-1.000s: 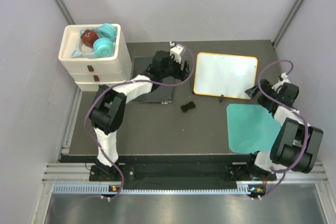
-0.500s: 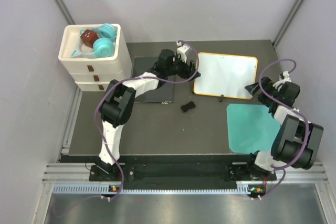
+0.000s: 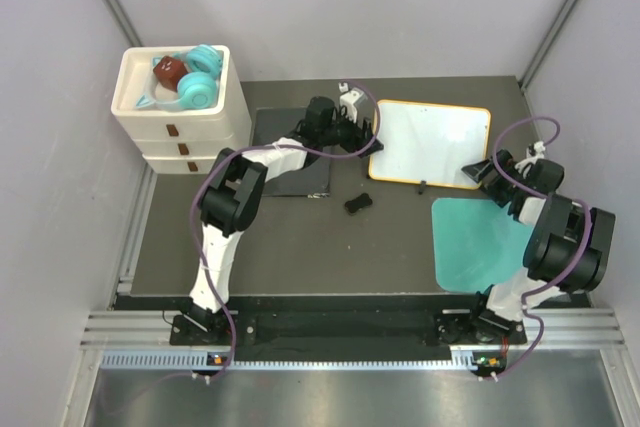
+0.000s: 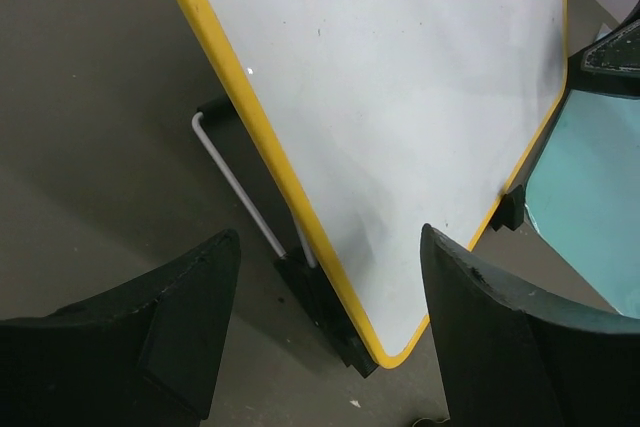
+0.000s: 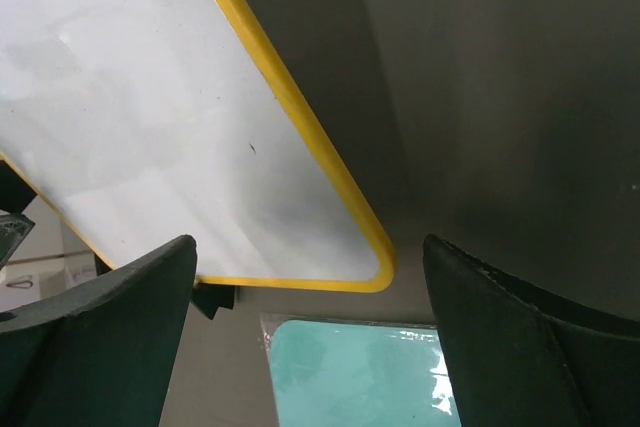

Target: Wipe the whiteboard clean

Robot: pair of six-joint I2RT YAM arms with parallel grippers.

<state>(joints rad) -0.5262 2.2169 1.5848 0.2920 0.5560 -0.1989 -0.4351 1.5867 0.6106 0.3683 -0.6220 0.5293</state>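
Over the last second the left arm has moved a little rightward over the dark grey pad (image 3: 300, 177), bringing the left gripper (image 3: 368, 134) up to the whiteboard (image 3: 430, 142). The right gripper (image 3: 484, 169) has edged in slightly toward the board's near right corner.

On the bench (image 3: 280, 247), the whiteboard sits in the far right part, its long axis running parallel to the far edge, and it is raised on small black feet. Its face looks almost clean, with only a few faint specks in the wrist views. The teal mat (image 3: 478, 242) lies just nearer, along the right edge. The white drawer stack (image 3: 180, 132) stands at the far left corner, with teal and brown items in its top tray. The pad lies between the stack and the board. A small black object (image 3: 358, 203) rests near the bench's middle; I cannot tell what it is.

Both claws are spread wide and carry nothing. The left one's fingers (image 4: 190, 297) straddle a corner on the board's left short edge, so the board stretches away to its right. The right one's fingers (image 5: 110, 327) frame the near right corner, with the board running off to its left. Both arms are about equally close, one at each end of the long axis. With no wiper in either claw, taking hold of the board probably comes first.
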